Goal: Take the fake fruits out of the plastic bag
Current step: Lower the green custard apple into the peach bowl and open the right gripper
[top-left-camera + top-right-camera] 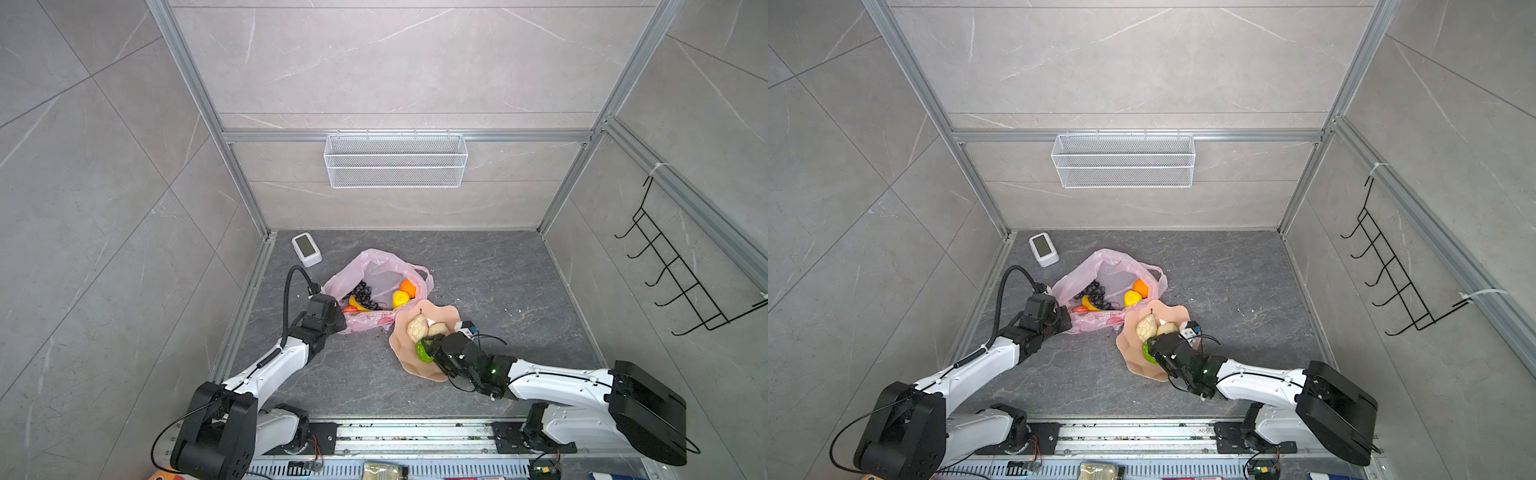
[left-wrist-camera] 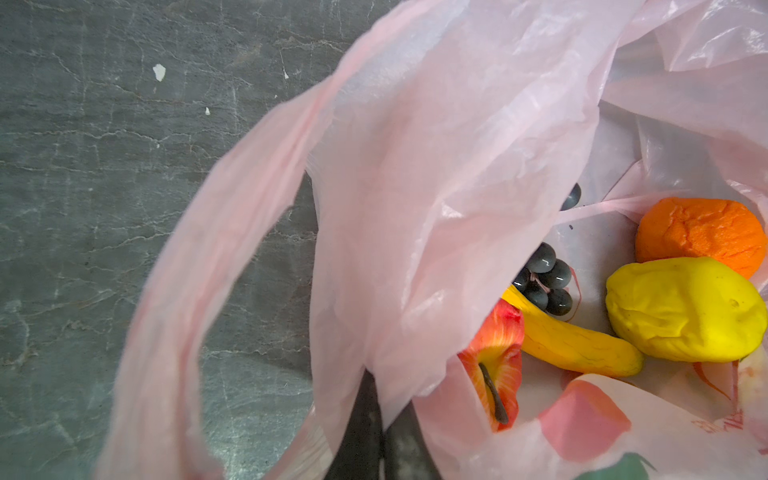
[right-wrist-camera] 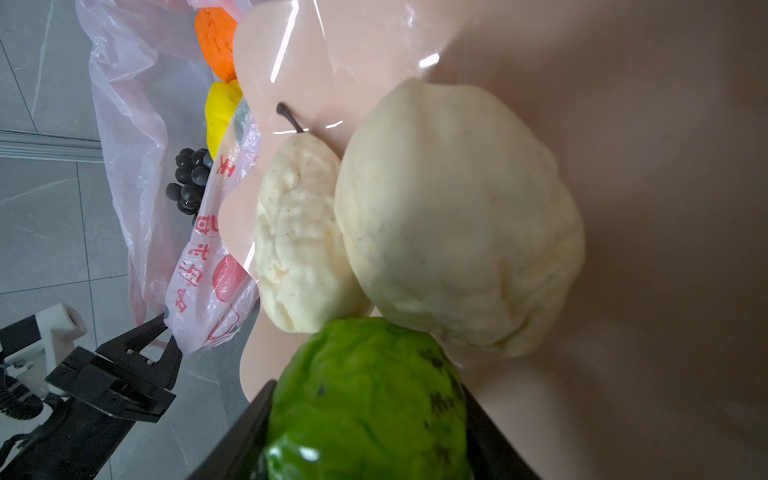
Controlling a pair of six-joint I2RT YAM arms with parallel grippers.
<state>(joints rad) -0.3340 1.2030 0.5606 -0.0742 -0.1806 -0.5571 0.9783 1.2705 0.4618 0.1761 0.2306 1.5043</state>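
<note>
The grey tabletop (image 1: 478,270) carries the plastic bag (image 1: 376,264), peach plate (image 1: 409,368) and white clock (image 1: 306,248).

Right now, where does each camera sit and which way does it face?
Both top views: high over the robot, looking down on left arm, right arm, plastic bag, plate.
Left wrist: on the left arm, looking into the bag; left gripper shut on it.
Right wrist: on the right arm, facing the plate; right gripper holds the green fruit.
Both wrist views share: grape bunch, orange piece.
</note>
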